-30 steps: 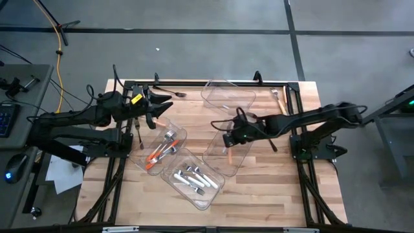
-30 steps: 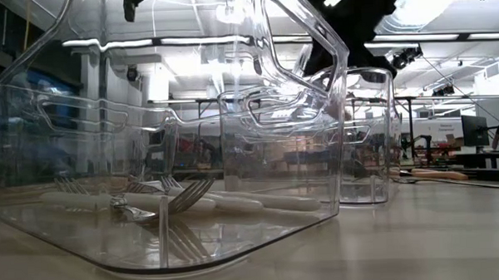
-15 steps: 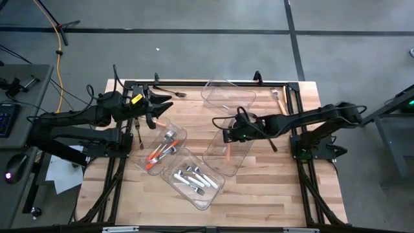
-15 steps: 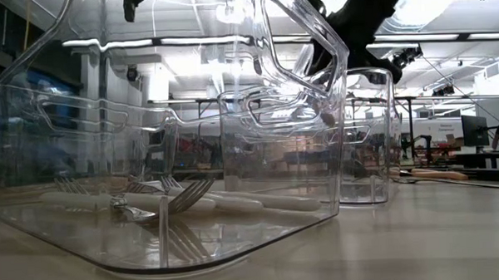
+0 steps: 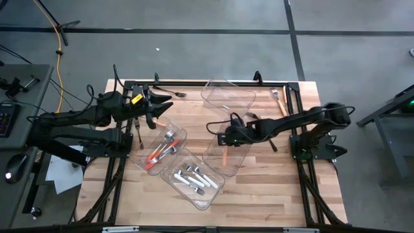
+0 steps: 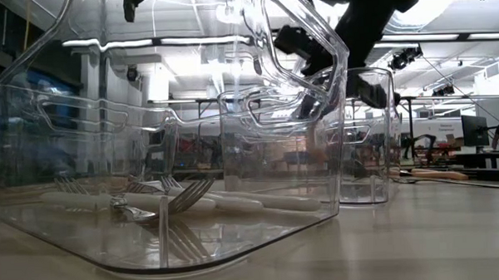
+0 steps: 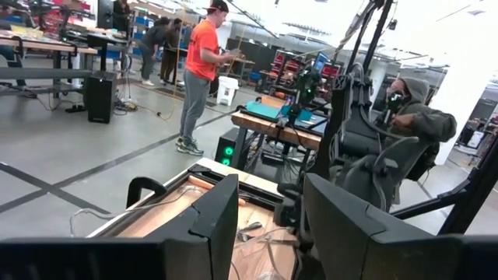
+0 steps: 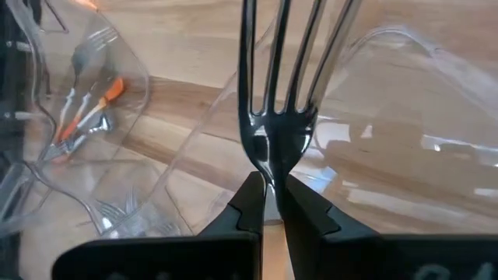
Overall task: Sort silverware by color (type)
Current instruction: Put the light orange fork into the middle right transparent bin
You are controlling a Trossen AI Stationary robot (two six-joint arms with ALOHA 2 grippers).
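My right gripper (image 5: 222,135) hangs over the near-right clear bin (image 5: 234,163) and is shut on a dark fork with an orange handle (image 8: 276,85); the tines point away from the fingers. Orange-handled silverware (image 5: 160,153) lies in the left bin, and white-handled pieces (image 5: 192,178) lie in the near bin. My left gripper (image 5: 157,107) waits open over the table's far-left part, holding nothing; its fingers (image 7: 210,225) stand apart. My right gripper pinches the orange-handled fork at its neck (image 8: 269,173), just below the tines, between its two fingers (image 8: 250,204). The fork lies across the fingers. It is being lowered toward the bin; the handle hangs below the fingers.
A fourth clear bin (image 5: 228,96) stands at the far edge. Loose dark pieces lie on the wood: one at the far edge (image 5: 173,93), one by the left arm (image 5: 139,134), one under the right arm (image 5: 272,145); a fork with a light wooden handle lies far right (image 5: 278,98). People show in the room beyond.
My right gripper has come down a little, carrying the orange-handled fork with it above the near-right bin. It has stayed shut on the fork.
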